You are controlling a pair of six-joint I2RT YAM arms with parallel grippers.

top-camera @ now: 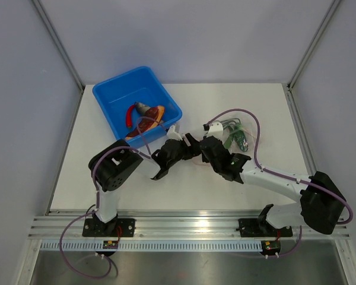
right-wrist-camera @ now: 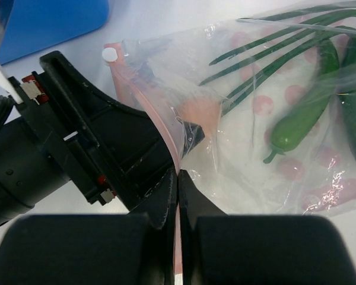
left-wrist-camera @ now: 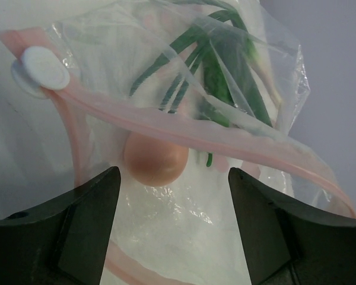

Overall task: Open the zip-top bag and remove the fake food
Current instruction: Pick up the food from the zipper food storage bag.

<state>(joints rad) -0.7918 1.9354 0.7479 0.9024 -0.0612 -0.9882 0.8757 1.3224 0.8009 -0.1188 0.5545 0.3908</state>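
The clear zip-top bag (top-camera: 236, 134) lies right of centre with its mouth toward both grippers. My right gripper (right-wrist-camera: 178, 176) is shut on the bag's pink zip strip (right-wrist-camera: 143, 101). My left gripper (left-wrist-camera: 173, 176) is open at the mouth; one of its fingers (right-wrist-camera: 192, 130) reaches just inside the plastic. A round peach piece (left-wrist-camera: 156, 158) lies a little ahead of the open jaws. Behind it are thin green strands (left-wrist-camera: 184, 65), and a green pepper (right-wrist-camera: 299, 119) lies deeper in. The white slider (left-wrist-camera: 44, 68) sits at the strip's end. More fake food (top-camera: 145, 116) lies in the blue tub.
The blue tub (top-camera: 115, 95) stands at the back left, just beyond the left arm, holding a grey fish, a red chili and orange pieces. Both arms meet at the middle of the white table (top-camera: 267, 107). Grey walls close in the sides and back.
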